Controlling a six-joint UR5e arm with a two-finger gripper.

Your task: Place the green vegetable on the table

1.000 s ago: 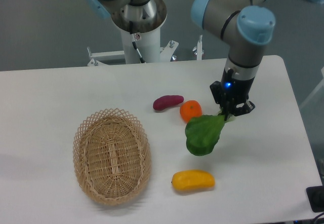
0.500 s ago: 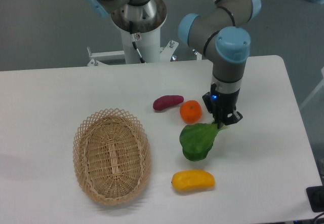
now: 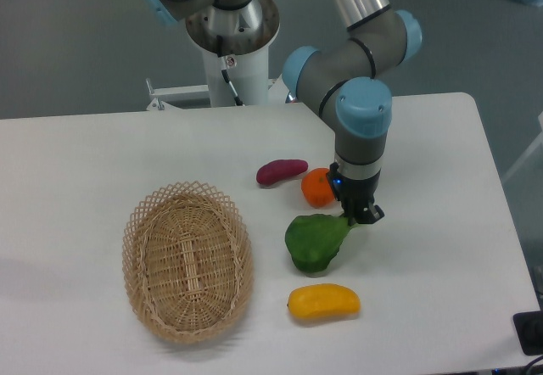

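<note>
The green vegetable (image 3: 314, 241) is a toy bok choy with a broad dark green leaf. It hangs low over the white table (image 3: 441, 248), between the orange and the yellow fruit. My gripper (image 3: 356, 215) is shut on its pale stem at the leaf's upper right and points straight down. Whether the leaf touches the table is not clear.
An orange (image 3: 318, 187) sits just left of the gripper, with a purple sweet potato (image 3: 281, 171) beyond it. A yellow mango-shaped fruit (image 3: 323, 301) lies below the leaf. An oval wicker basket (image 3: 187, 260) stands at the left. The robot base (image 3: 231, 44) is at the back.
My gripper has moved left and down with the green vegetable in it. The leaf now hangs closer to the table and to the yellow fruit.
</note>
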